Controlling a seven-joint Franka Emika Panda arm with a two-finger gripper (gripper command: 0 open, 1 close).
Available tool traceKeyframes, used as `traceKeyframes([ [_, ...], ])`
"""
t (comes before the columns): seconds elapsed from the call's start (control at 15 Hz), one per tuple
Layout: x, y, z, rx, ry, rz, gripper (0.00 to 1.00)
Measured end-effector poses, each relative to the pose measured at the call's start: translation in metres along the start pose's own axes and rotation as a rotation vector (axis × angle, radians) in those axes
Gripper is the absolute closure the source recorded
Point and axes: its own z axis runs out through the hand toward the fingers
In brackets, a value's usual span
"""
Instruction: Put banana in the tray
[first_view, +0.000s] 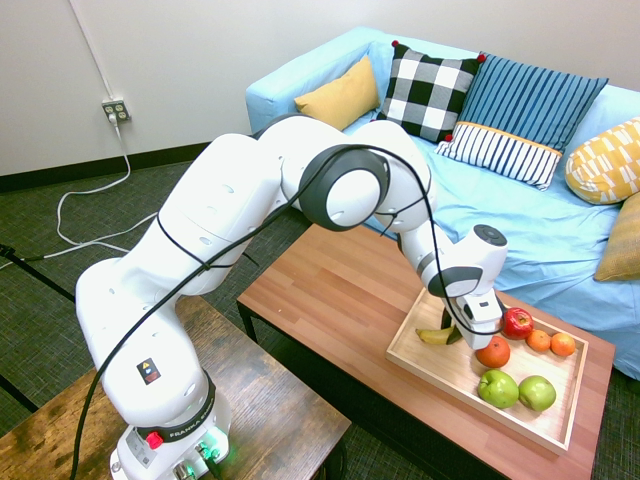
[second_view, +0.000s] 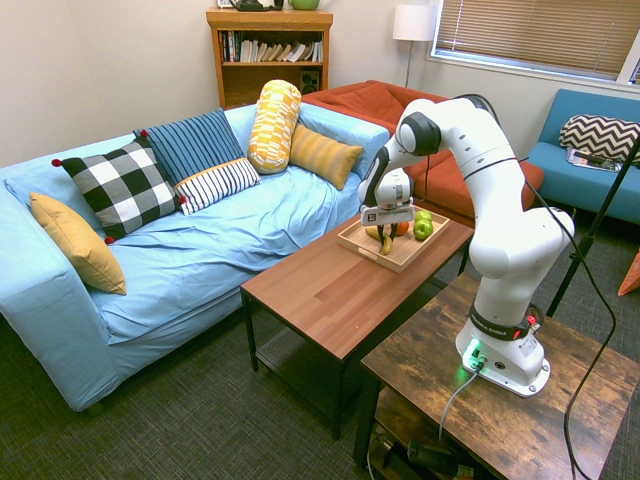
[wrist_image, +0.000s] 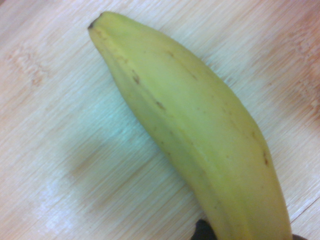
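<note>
The yellow banana (first_view: 434, 336) lies low inside the light-wood tray (first_view: 436, 368), near its left end, and my gripper (first_view: 455, 334) is shut on its stem end. From the other side the banana (second_view: 385, 241) hangs just under the gripper (second_view: 383, 230), within the tray's rim (second_view: 386, 263). In the wrist view the banana (wrist_image: 200, 140) fills the picture over the pale tray floor (wrist_image: 60, 125), with a soft shadow close beneath it. I cannot tell whether it touches the floor.
The tray also holds a red apple (first_view: 516, 322), an orange (first_view: 492, 352), two small oranges (first_view: 551, 342) and two green apples (first_view: 517, 390), right beside the gripper. The tray sits on a reddish-brown table (first_view: 330, 290) in front of a blue sofa (first_view: 540, 225).
</note>
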Motion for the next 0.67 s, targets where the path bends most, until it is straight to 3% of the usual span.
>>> traceKeyframes([
  [0.33,0.004,-0.002,-0.018,0.022,0.014,-0.012,0.0],
  [0.67,0.003,0.013,-0.084,0.048,0.056,-0.015,0.0],
])
